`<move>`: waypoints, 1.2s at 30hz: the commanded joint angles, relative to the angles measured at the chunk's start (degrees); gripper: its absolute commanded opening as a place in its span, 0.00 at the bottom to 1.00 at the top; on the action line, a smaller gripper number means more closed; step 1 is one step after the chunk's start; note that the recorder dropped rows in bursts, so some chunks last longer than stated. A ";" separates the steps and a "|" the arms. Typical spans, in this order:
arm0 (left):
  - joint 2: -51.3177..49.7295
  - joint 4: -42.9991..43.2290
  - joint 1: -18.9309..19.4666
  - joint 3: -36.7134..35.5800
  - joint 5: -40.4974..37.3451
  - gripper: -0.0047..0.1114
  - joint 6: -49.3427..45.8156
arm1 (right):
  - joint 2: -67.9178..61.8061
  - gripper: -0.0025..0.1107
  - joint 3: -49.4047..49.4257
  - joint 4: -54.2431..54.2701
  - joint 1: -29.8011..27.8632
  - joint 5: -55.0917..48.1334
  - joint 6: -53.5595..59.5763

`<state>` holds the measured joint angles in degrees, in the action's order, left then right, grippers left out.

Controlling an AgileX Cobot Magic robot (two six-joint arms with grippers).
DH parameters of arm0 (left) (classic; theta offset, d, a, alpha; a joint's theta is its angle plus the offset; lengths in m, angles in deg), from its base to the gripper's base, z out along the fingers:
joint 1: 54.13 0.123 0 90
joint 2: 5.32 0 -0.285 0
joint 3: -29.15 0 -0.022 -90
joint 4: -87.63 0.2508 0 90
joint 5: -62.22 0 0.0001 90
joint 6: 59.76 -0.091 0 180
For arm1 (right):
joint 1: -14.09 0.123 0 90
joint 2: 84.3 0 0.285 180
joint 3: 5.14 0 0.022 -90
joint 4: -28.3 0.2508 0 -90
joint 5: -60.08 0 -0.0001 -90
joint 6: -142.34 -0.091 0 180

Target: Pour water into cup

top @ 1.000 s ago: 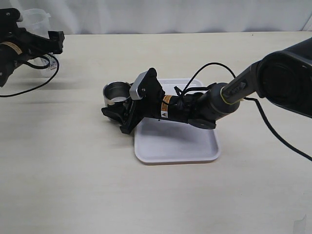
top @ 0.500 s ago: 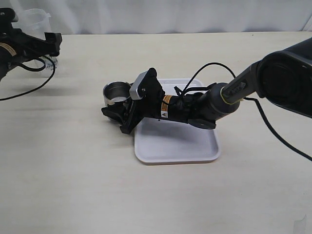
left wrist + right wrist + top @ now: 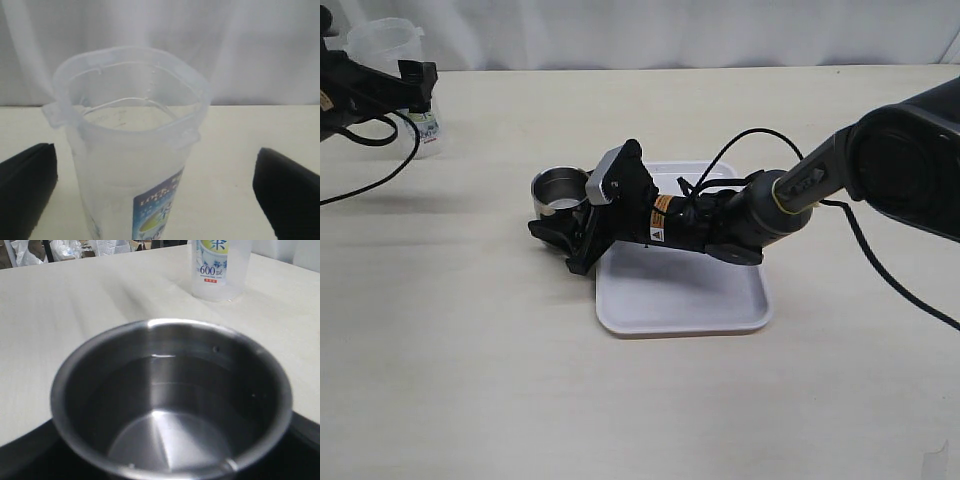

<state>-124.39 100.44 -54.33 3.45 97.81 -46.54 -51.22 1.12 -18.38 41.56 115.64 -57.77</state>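
- The cup (image 3: pixel 560 190) stands upright on the table (image 3: pixel 470 380), just beside the far left corner of the white tray (image 3: pixel 700 290) and off its surface.
- The right jaws bracket the cup: one black finger (image 3: pixel 552 232) lies along its near side, the other is hidden behind the steel wall.
- In the right wrist view the cup (image 3: pixel 170 400) fills the frame, with black jaw surfaces showing past its rim on both sides. As far as the views show, the jaws are closed on the cup, at a fairly wide setting.
- The right arm (image 3: pixel 760 205) reaches low across the tray to the cup.
- The left jaws are spread wide, at the table's far left corner. Both fingers (image 3: pixel 25 192) stand well clear of the plastic container (image 3: pixel 130 150), which sits upright between them, touching neither.
- In the exterior view the plastic container (image 3: pixel 385 45) stands well apart from the cup, with the left finger (image 3: pixel 418 85) in front of it.
- Its blue-green label reads "600 ml" in the right wrist view.
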 commanded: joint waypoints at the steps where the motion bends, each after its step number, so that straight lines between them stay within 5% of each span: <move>1: 3.46 0.08 -0.20 -2.00 -0.12 0.92 0.34 | 0.18 0.06 0.32 -0.26 0.02 -1.95 -0.02; 11: 15.23 0.20 -0.20 -6.16 -4.22 0.92 0.34 | 0.18 0.06 0.32 -0.26 0.02 -1.95 -0.02; 36: 49.61 0.09 -0.20 -6.16 -32.78 0.92 7.68 | 0.18 0.06 0.32 -0.26 0.02 -1.95 -0.02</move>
<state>-77.85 100.65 -54.33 -2.61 68.07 -40.30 -51.22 1.12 -18.28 41.56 115.64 -57.77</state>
